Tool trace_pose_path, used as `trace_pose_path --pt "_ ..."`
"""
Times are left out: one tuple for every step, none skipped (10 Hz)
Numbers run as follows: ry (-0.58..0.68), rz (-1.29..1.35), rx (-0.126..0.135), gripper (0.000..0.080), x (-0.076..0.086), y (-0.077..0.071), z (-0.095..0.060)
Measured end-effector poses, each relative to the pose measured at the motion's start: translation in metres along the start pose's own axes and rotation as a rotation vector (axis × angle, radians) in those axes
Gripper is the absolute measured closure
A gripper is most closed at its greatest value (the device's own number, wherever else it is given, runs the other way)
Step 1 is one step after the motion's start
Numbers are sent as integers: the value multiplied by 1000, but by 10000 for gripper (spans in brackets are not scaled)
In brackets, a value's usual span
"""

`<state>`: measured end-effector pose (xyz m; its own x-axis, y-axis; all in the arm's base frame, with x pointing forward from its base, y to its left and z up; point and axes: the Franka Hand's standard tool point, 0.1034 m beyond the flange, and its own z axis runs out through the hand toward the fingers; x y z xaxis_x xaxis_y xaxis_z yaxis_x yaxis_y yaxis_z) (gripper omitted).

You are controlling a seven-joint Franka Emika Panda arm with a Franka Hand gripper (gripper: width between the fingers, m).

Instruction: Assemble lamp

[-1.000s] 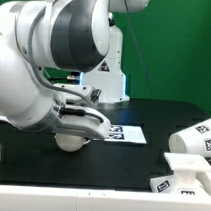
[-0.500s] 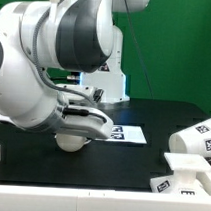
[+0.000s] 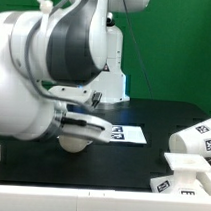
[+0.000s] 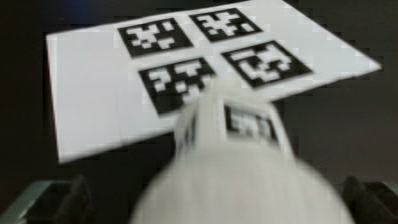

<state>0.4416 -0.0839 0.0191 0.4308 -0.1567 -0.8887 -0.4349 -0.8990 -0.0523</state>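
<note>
Two fingers point(image 4: 64, 196) of the gripper point(image 3: 82, 130) flank the lamp bulb point(image 3: 75, 143) low over the black table point(image 3: 130, 165), just beside the marker board point(image 3: 128, 135); blur hides whether they pinch it. Step, as judged: grasping the bulb. The next move calls for a firm hold, then carriage to the base point(image 3: 184, 184), well apart. The bulb's long axis lies near level, tagged neck toward the marker board.
</note>
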Motion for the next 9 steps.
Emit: trace_pose_path --pt "0 -3 -2 101 -1 -1 0" --pt "-1 -3 -2 101 -1 -1 1" --pt "-3 -3 -2 211 -1 -1 1" --pt "-3 -3 -3 226 -1 -1 1" --pt "-3 -3 -3 226 -2 -2 1" --pt "-3 -3 -3 226 -2 -2 1" --pt "-3 -3 -3 226 -2 -2 1" --pt "-3 -4 -3 226 -2 -2 1" --pt "1 -6 -6 226 -2 -4 1"
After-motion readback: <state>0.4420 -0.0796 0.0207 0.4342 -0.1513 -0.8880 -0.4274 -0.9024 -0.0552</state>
